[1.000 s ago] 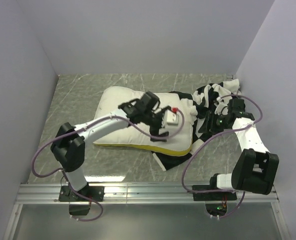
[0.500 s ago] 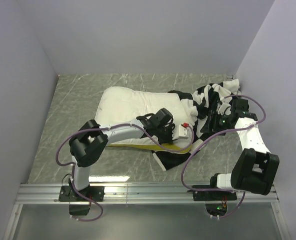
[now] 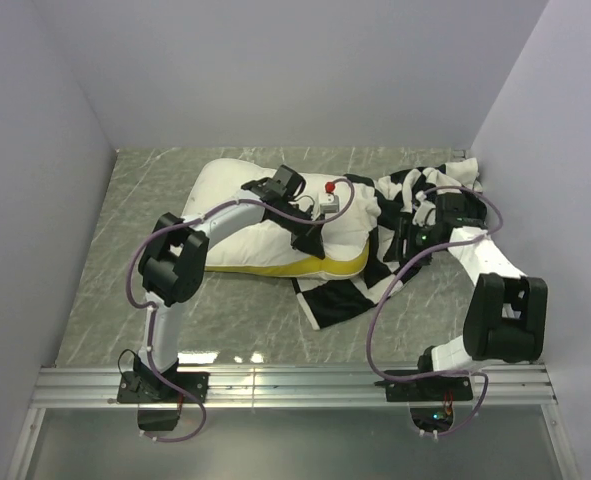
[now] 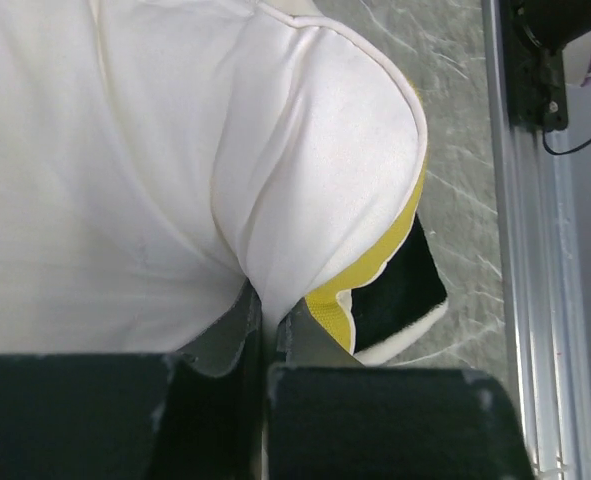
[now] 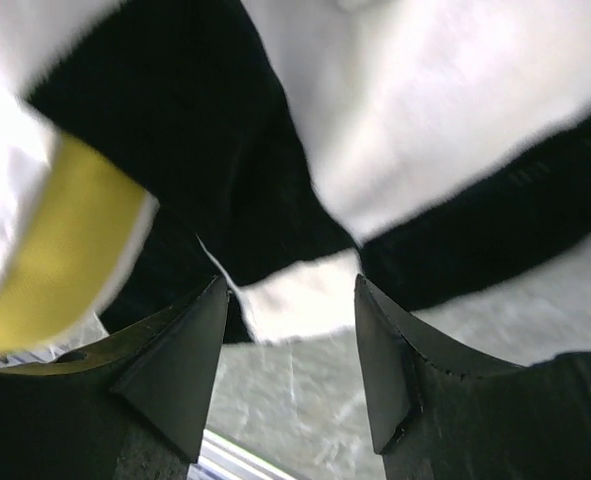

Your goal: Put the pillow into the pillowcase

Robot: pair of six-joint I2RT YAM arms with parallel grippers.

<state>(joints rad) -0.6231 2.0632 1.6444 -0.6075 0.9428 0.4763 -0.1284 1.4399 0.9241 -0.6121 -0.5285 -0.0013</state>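
Observation:
The cream-white pillow (image 3: 245, 205) lies mid-table, its yellow band (image 3: 320, 268) along the near edge. My left gripper (image 3: 312, 243) is shut on a pinch of the pillow's white cover (image 4: 305, 150), right beside the yellow band (image 4: 375, 265) at a corner; the left gripper (image 4: 265, 322) has its jaws pressed together on the fold. The black-and-white checkered pillowcase (image 3: 425, 195) bunches at the right and spreads under the pillow's near corner (image 3: 340, 300). My right gripper (image 3: 403, 245) is open over it; the pillowcase edge (image 5: 295, 300) lies just ahead of the right gripper (image 5: 290, 292).
White walls close in the left, back and right sides, the right wall close behind the bunched fabric. An aluminium rail (image 3: 295, 383) runs along the table's near edge, also seen in the left wrist view as the rail (image 4: 525, 250). Bare grey marble top (image 3: 140, 210) shows at left.
My left gripper went from open to shut on the pillow near its yellow edge, then drew back toward the far side with it. The right gripper shifted slightly left over the pillowcase.

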